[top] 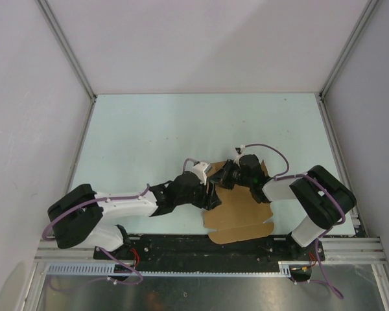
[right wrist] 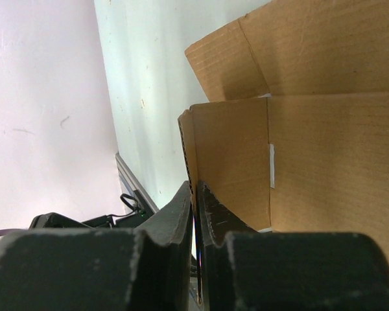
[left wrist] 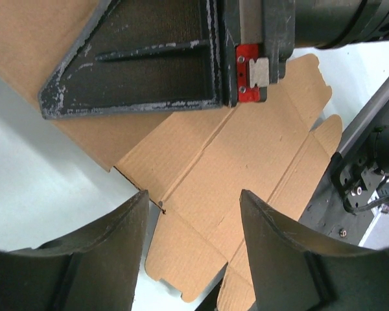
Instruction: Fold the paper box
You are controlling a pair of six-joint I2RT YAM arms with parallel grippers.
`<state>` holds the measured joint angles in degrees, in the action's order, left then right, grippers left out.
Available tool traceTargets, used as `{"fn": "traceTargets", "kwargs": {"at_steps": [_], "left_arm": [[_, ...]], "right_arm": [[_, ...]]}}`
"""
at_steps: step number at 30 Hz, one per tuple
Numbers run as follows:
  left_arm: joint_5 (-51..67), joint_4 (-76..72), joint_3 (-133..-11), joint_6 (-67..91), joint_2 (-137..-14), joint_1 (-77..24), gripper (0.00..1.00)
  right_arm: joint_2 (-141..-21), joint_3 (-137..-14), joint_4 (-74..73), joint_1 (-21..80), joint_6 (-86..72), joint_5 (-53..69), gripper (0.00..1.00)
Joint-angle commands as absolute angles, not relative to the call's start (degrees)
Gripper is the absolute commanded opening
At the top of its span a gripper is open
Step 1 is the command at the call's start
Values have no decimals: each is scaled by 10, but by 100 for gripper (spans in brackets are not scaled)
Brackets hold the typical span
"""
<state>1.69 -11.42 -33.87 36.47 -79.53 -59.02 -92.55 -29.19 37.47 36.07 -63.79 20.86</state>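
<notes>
The paper box (top: 241, 219) is a flat brown die-cut cardboard sheet with creases and tabs, lying at the table's near edge between the arms. My right gripper (top: 225, 173) is shut on the sheet's far left flap and holds it raised; in the right wrist view the flap's edge (right wrist: 193, 149) stands pinched between my fingers (right wrist: 196, 201). My left gripper (top: 214, 194) is open, just over the sheet's left side. In the left wrist view its jaws (left wrist: 194, 220) stand apart over the sheet (left wrist: 246, 149), with the right gripper's finger (left wrist: 149, 58) close above.
The pale green table (top: 155, 136) is walled by white panels at the back and sides. A black rail (top: 181, 245) with the arm bases runs along the near edge, just beside the sheet's front tabs (top: 243, 232).
</notes>
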Motion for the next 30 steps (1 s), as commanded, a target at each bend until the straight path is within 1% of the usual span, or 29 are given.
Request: {"fn": "traceTargets", "kwargs": {"at_steps": [1, 30], "left_arm": [[18, -125, -367, 351, -810, -594, 63], [34, -142, -407, 346, -890, -601, 63]], "right_arm": [[-915, -308, 382, 356, -632, 214, 9], [-929, -308, 385, 352, -628, 221, 9]]}}
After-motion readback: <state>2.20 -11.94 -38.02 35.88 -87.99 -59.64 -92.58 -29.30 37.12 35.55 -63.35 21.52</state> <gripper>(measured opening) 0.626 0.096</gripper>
